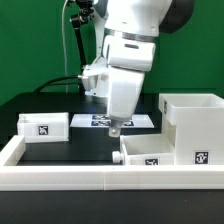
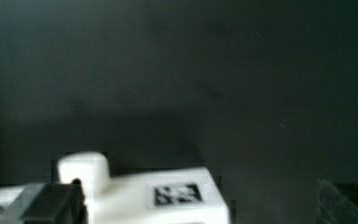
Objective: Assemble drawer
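The drawer parts are white plastic. The tall housing (image 1: 195, 122) stands at the exterior view's right. One small open-top box (image 1: 45, 125) with a tag sits at the left. A second small box (image 1: 150, 148) with a tag sits at the left of the housing. My gripper (image 1: 113, 128) points down over the dark table, just beyond this second box's left end. In the wrist view a white tagged box part (image 2: 158, 195) lies between my two dark fingers (image 2: 51, 205), which stand wide apart. The gripper (image 2: 202, 207) is open and holds nothing.
The marker board (image 1: 135, 120) lies flat on the table behind the gripper. A low white border rail (image 1: 90, 176) runs along the front and up the left side. A green wall and a black cable are behind the arm.
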{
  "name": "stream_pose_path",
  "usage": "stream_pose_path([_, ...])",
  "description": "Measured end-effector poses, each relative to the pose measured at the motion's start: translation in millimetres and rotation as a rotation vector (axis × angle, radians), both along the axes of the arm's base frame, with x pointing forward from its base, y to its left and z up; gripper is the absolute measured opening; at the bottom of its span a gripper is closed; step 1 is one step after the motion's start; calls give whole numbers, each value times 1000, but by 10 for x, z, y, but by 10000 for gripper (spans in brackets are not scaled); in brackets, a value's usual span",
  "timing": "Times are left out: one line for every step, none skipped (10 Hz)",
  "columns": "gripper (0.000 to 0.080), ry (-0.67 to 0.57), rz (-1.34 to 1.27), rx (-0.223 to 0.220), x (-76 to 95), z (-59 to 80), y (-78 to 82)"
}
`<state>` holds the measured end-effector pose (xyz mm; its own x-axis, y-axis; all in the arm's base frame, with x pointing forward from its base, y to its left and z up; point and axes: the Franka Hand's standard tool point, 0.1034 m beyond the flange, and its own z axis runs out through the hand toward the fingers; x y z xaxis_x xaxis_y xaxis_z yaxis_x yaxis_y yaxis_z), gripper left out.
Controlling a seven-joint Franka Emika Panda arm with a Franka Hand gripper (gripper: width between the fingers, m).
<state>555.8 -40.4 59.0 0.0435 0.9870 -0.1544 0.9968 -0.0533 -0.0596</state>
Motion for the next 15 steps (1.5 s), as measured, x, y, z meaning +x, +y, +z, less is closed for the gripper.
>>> stream_pose_path([649, 1, -2, 0, -11, -5, -28])
stream_pose_path([649, 2, -2, 0, -13, -10, -26])
stream_pose_path([649, 8, 25, 22, -10, -38, -64])
stream_pose_path([649, 14, 24, 72, 25, -114, -124])
stream_pose_path([649, 10, 34, 109, 117, -152, -149])
stream_pose_path([649, 14, 54, 153, 198, -195, -189])
stream_pose_path([649, 14, 55, 177, 255, -222, -209])
stream_pose_path([649, 5, 65, 214, 311, -234, -232])
stream_pose_path([649, 3, 64, 266, 329, -238, -236])
stream_pose_path([649, 0, 59, 288, 324, -237, -259])
stream_pose_path([649, 8, 70, 327, 283, -253, -351])
stream_pose_path([649, 14, 51, 357, 251, -268, -457])
stream_pose_path([649, 10, 41, 352, 251, -275, -466])
stream_pose_path([649, 16, 52, 358, 224, -306, -419])
stream_pose_path([649, 19, 44, 361, 245, -316, -364])
